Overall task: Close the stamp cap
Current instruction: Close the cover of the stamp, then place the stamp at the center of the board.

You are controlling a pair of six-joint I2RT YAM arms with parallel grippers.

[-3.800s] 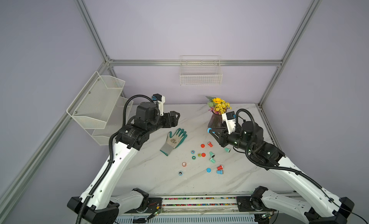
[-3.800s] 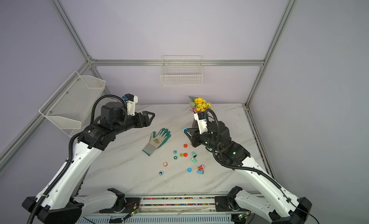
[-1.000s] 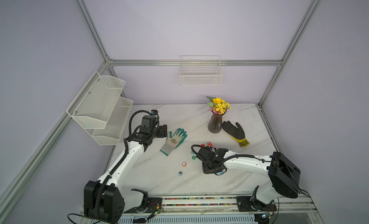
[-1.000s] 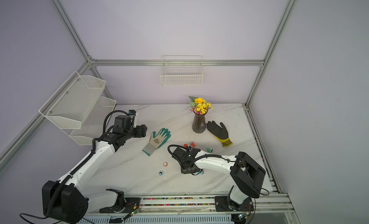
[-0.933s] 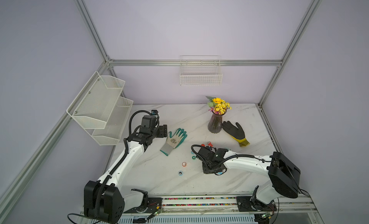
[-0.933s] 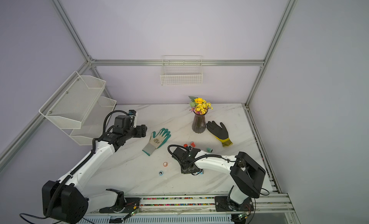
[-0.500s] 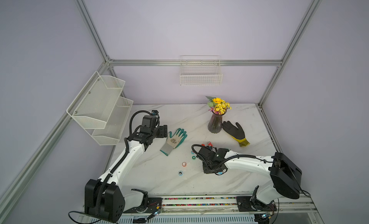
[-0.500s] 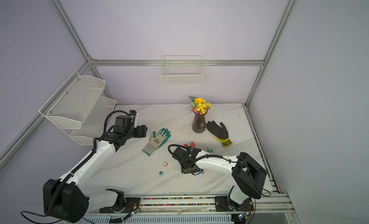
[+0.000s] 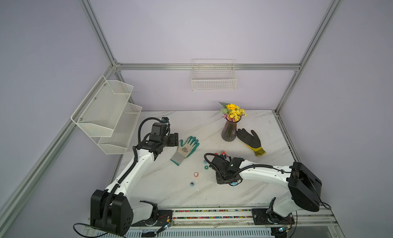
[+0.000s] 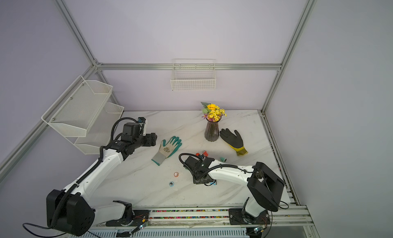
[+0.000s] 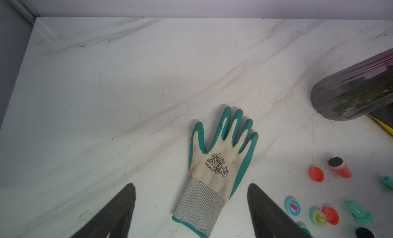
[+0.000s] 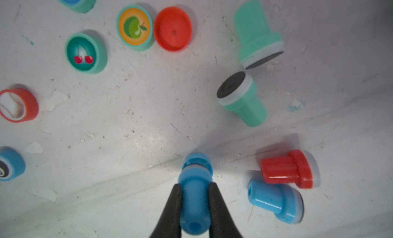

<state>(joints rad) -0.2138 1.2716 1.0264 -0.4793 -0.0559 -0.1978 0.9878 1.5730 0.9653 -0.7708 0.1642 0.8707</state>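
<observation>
Where the blue stamp [image 12: 195, 201] sits: pinched by its handle in the right gripper [image 12: 195, 187], on the robot's side of the vase [image 9: 229, 130], standing on end on the desk [image 9: 170, 194].
blue cap [image 12: 197, 160]: on the stamp's face end, against the desk; a white band shows between cap and stamp body, and whether it is fully seated cannot be told.
right gripper: fingers pressed against the handle from both sides.
left gripper [image 11: 191, 184]: spread wide, holding nothing, well to the left of the vase, over the cuff of the green glove [image 11: 219, 160].
green glove: flat on the desk, left of the vase.
black glove [image 9: 249, 139]: flat, just beside the vase on its right.
second blue stamp [image 12: 276, 201]: on its side, uncapped, just beside the held one, touching the red stamp [image 12: 289, 169].
green stamps [image 12: 242, 98]: three, on their sides, faces bare, nearer the vase than the held stamp.
loose caps: apple cap [image 12: 134, 26] touching the red cap [image 12: 172, 28], which lies hollow side up; cherry cap [image 12: 85, 53] near them.
</observation>
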